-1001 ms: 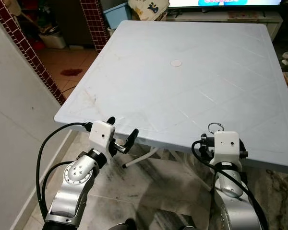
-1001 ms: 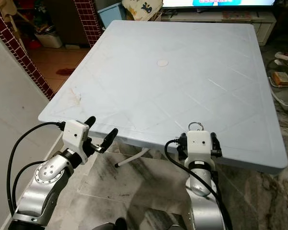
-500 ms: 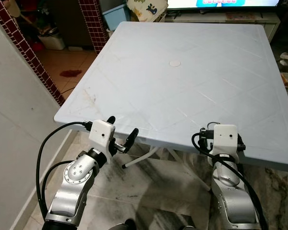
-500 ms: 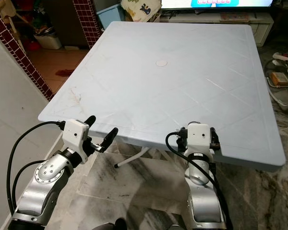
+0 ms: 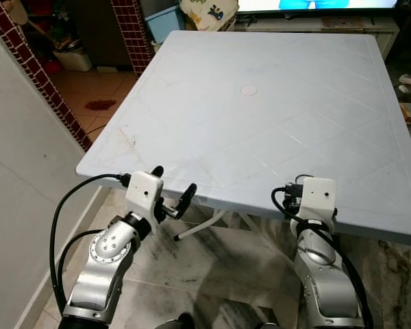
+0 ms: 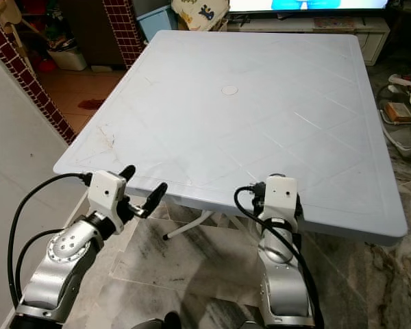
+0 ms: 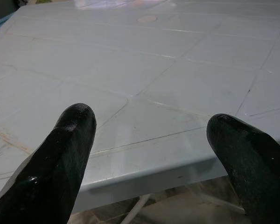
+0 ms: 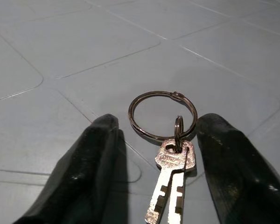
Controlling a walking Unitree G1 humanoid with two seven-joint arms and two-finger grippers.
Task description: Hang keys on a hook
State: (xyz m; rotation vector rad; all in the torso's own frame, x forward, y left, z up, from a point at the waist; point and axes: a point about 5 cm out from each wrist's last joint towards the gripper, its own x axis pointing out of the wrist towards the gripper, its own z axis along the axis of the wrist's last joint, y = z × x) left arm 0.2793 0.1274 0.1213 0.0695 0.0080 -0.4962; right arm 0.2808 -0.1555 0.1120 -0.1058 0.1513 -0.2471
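At the table's near edge, the right gripper (image 8: 154,154) has its fingers spread wide on either side of the keys (image 8: 171,184), which lie with their ring (image 8: 162,115) flat on the pale blue table (image 5: 260,116). Further left, the left gripper (image 5: 172,194) hovers open beside the table's corner.

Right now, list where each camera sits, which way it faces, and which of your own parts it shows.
Left and right eye views: on the head, looking forward and down at the pale table; both arms show.
Left wrist view: along the open left gripper, at the table's near edge.
Right wrist view: along the open right gripper, at the keys on their ring.
Shared: all see the same table; its round centre cap shows in the left wrist view too.
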